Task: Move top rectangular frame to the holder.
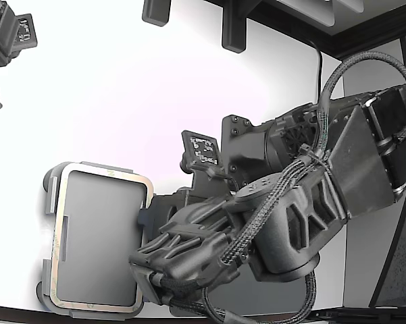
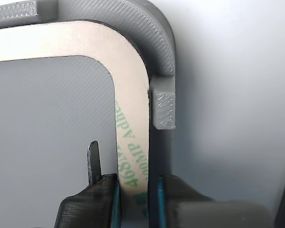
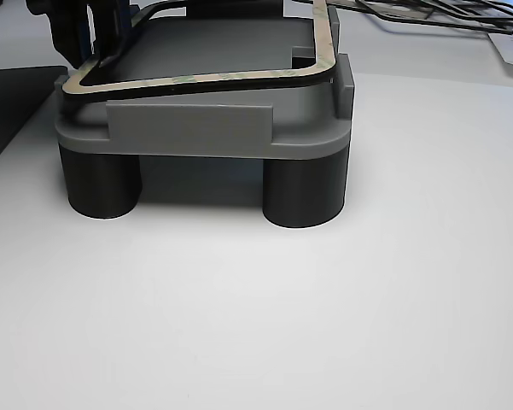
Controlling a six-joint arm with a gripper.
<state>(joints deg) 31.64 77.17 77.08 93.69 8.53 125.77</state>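
One arm [image 1: 284, 202] reaches in from the exterior view's right, bent low over the white table [image 1: 121, 101], its wrist pointing at the holder [image 1: 54, 182]. In my wrist view the gripper [image 2: 137, 199] is clenched on the frame [image 2: 133, 123], one finger on each side of the strip. The frame lies on the holder's top, inside the raised tabs; in the other view the gripped corner [image 3: 90, 73] sits slightly lifted. The arm's bulk hides part of the holder's right edge from the exterior view, and the green print is cut off.
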